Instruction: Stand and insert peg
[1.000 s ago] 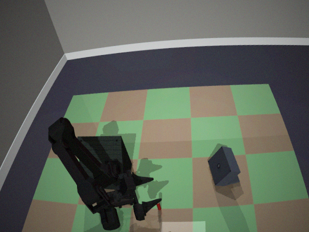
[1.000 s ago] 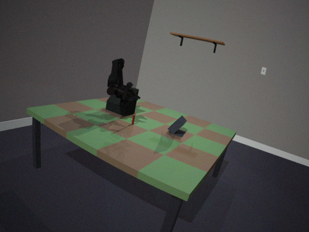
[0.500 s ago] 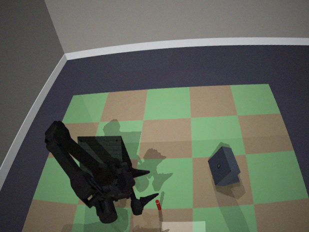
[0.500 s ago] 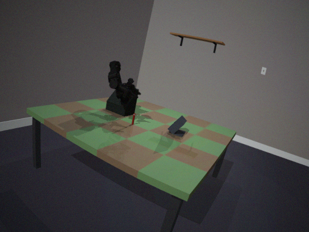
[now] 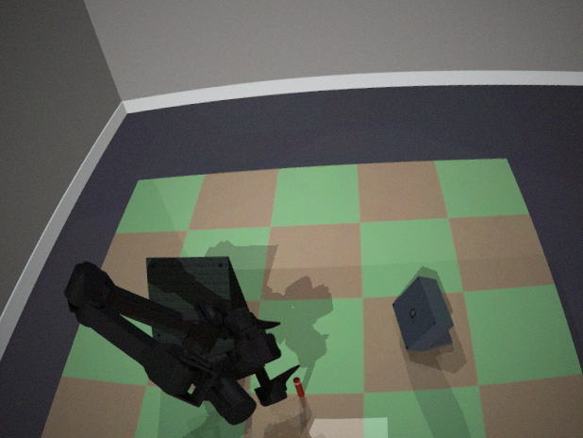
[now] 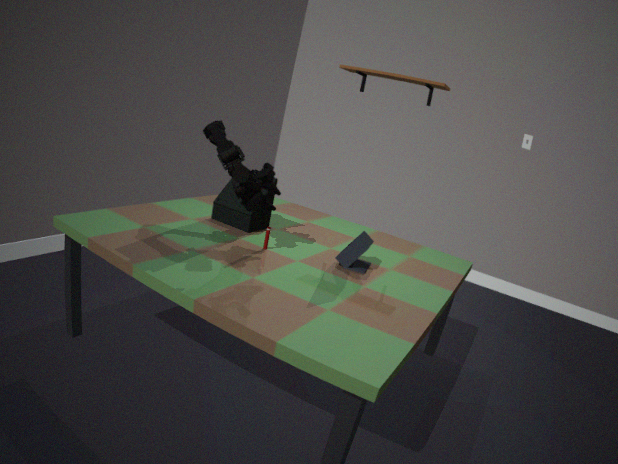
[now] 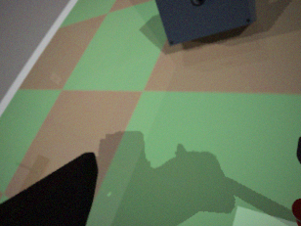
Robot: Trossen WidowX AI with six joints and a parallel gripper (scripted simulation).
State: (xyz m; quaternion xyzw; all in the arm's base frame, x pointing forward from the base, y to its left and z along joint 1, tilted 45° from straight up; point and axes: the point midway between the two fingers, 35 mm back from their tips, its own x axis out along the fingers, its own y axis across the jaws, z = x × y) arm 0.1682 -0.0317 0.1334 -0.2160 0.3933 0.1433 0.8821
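The red peg [image 5: 299, 388] [image 6: 266, 239] stands upright on the table, its white band near the top. Only a bit of its red top [image 7: 297, 210] shows at the wrist view's lower right edge. My gripper [image 5: 289, 345] [image 6: 277, 200] [image 7: 195, 154] is wide open and empty, raised above the table near the arm's base, with the peg outside its fingers. The dark blue sloped panel [image 5: 421, 302] [image 6: 355, 249] [image 7: 210, 25] stands farther out from the base. Its hole [image 5: 412, 312] [image 7: 196, 1] is empty; the wrist view cuts it at the top edge.
The arm's dark base block [image 5: 165, 288] [image 6: 232, 216] stands behind the gripper. The checkered green and brown table [image 5: 318, 193] [image 6: 320, 367] carries the arm's shadows. A pale patch [image 5: 349, 427] lies near the peg. A wall shelf [image 6: 395, 76] hangs far behind.
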